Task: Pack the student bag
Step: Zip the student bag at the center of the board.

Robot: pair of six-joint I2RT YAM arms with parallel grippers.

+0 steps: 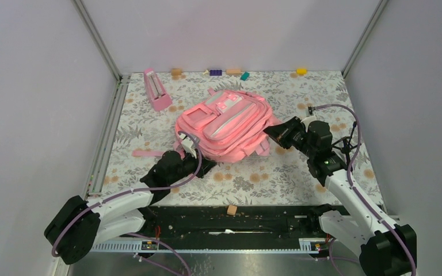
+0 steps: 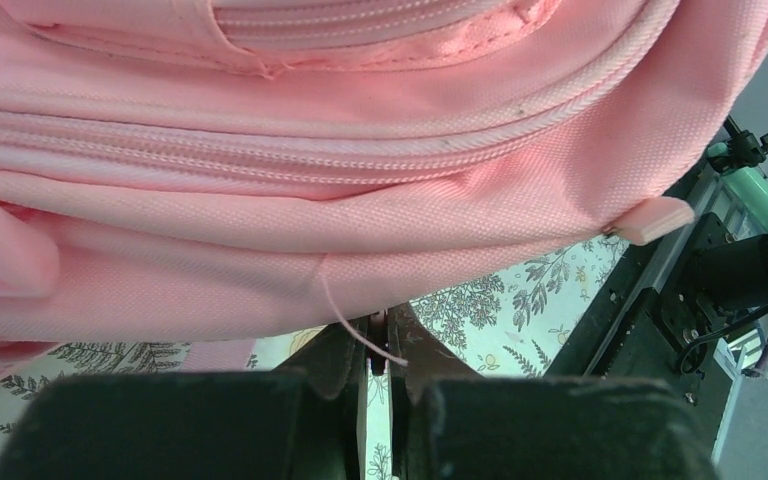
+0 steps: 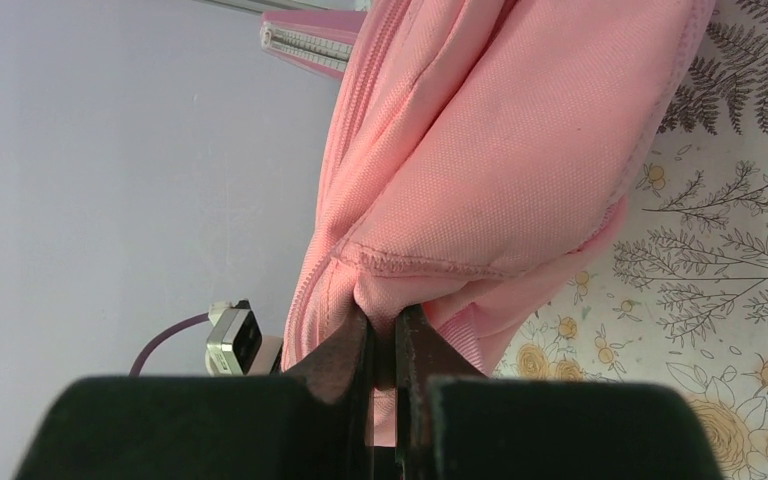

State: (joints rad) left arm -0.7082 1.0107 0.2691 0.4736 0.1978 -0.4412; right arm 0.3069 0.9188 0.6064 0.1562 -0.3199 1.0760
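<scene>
At counter (image 1: 265, 178) middle: student bag (image 1: 224, 123) tilted, partly raised. Right fingers (image 3: 345, 355) clamped on right-side fabric fold; left fingers (image 2: 340, 355) together at near-left edge, grip unclear. Probably steadying bag for packing.

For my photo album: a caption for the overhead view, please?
Closed left hand meets, right hand pinches, a soft pink fabric backpack on a floral table.

student bag (image 2: 460, 210) in woven cloth, matt, coarse

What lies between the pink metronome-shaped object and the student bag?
Only bare floral tabletop, as the top view shows: nothing sits between the metronome-shaped object and the student bag.
</scene>
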